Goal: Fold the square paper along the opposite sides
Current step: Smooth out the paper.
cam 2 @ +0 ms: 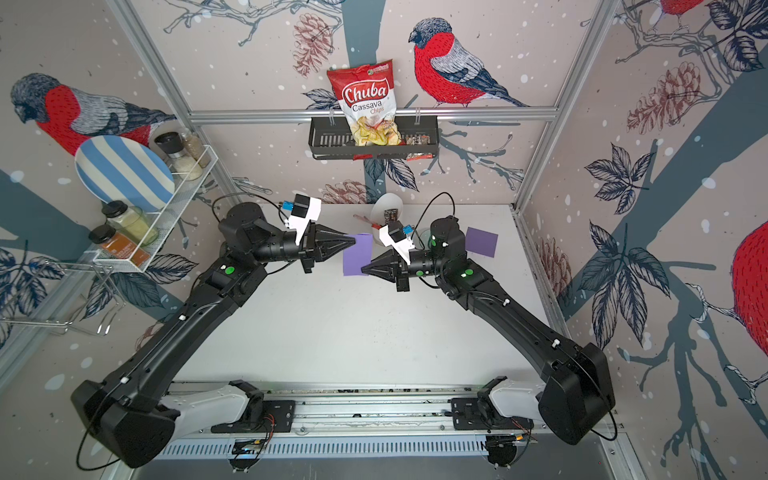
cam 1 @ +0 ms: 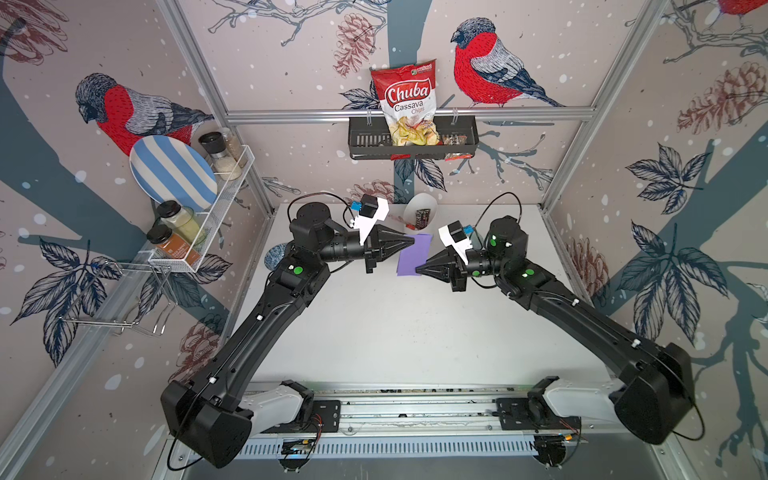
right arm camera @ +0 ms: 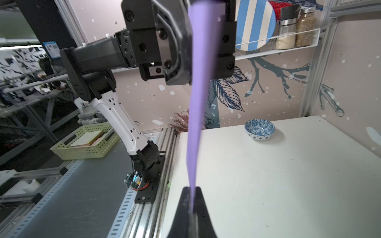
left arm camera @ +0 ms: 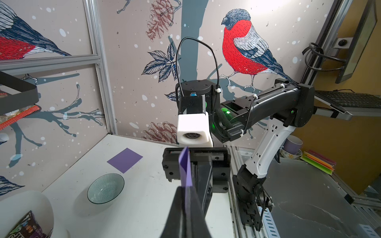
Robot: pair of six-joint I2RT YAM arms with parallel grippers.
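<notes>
In both top views the purple paper [cam 1: 411, 257] is up off the white table [cam 1: 395, 332], hanging toward the back, at twelve o'clock from the table's middle. The left gripper [cam 1: 409, 241] points in from nine o'clock and nips the paper's far edge. The right gripper [cam 1: 419, 270] points in from four o'clock and nips the near corner. Both pairs of fingers are pressed together, pinching paper.

In a top view, a second purple sheet [cam 2: 481, 242] lies flat at three o'clock of the held one, behind the right arm, with nothing touching it. And look at the shape: the held piece reads taller than wide, not square like its flat twin. My call is that it's doubled over, though a slant could fake that.

Over to the left wrist view. The paper [left arm camera: 185, 169] is edge-on, clamped between the dark tips, and two layers seem to splay apart just beyond them. A glass bowl [left arm camera: 105, 190] sits on the table below, well apart.

Right wrist view: the paper [right arm camera: 198, 103] runs as one taut lilac strip from the closed tips up to the left gripper's jaws, with no sag. A blue patterned bowl [right arm camera: 259, 129] stands well clear.

So the lift is done and the halves are likely together. Left to do, as I judge it: lay it down and press a crease, since no sharp fold line shows.
</notes>
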